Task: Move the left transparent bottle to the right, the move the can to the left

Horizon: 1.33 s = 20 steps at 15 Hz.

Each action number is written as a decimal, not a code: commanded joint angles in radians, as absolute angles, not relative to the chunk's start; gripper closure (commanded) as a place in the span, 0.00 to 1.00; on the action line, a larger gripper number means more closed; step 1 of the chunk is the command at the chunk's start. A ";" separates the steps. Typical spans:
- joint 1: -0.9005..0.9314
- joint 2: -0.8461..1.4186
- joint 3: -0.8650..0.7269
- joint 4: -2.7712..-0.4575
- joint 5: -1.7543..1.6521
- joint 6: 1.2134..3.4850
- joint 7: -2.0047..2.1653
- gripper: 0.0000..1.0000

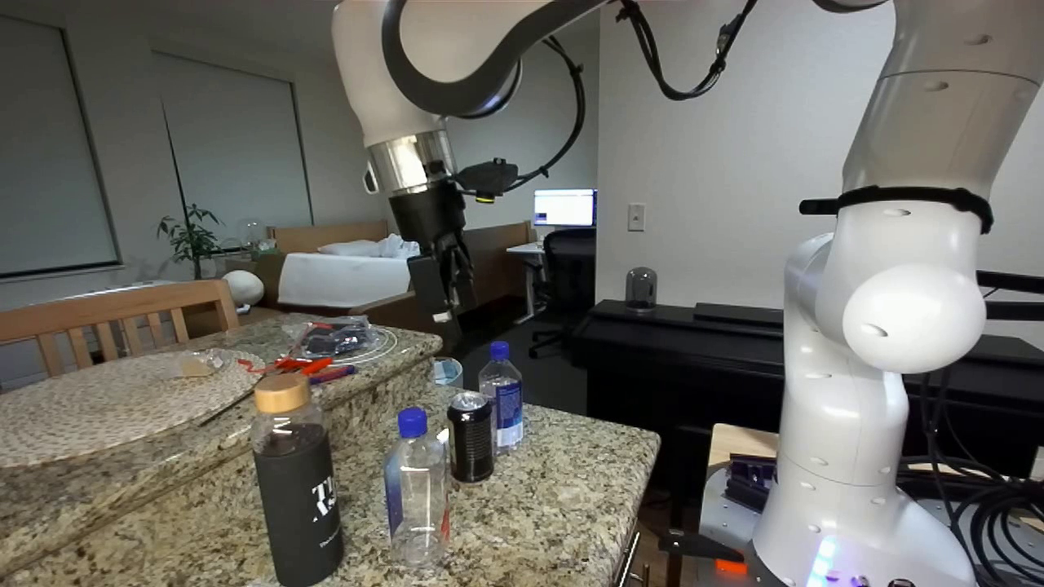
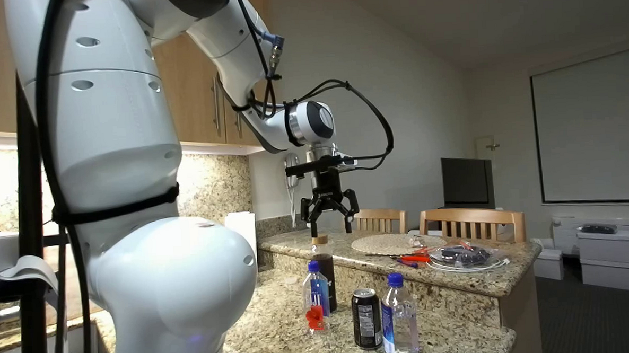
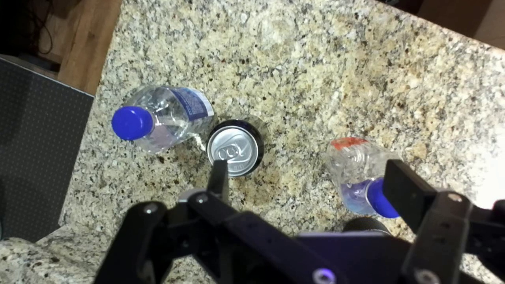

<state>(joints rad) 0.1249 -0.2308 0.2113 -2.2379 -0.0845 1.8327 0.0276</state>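
The gripper [image 2: 331, 231] hangs well above the counter [image 1: 563, 497], its fingers spread and nothing gripped. In the wrist view one fingertip overlaps the rim of the can [image 3: 236, 144] and the other overlaps the left transparent bottle [image 2: 316, 293], so it seems poised over the gap between the two. That bottle, the left one in both exterior views, stands upright near the tall black bottle [image 1: 298, 497]. The can stands upright between it and the right transparent bottle [image 2: 400, 321], just beside the latter; whether those two touch cannot be told.

The step in hand is judged to be the approach to the left bottle, first of the two moves, neither of which looks done. The next move calls for the gripper to centre over that bottle, descend with a finger on each side, close gently on thin plastic that may buckle, then lift it clear of the can before carrying it right.

Counted outward, there are two transparent bottles, one can and one black bottle on the counter; one round woven mat [image 1: 106, 399] and one clear plastic bag [image 2: 464, 256] on the raised ledge [image 2: 478, 282]; and two wooden chairs [image 2: 470, 216] beyond it
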 commanded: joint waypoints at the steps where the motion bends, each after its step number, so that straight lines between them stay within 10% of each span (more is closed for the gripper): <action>1: 0.150 -0.289 0.200 -2.282 -0.066 1.904 0.034 0.00; 9: 0.200 -0.732 0.114 -2.450 0.039 1.758 -0.075 0.00; 20: 0.196 -0.747 0.132 -2.426 0.020 1.689 -0.042 0.00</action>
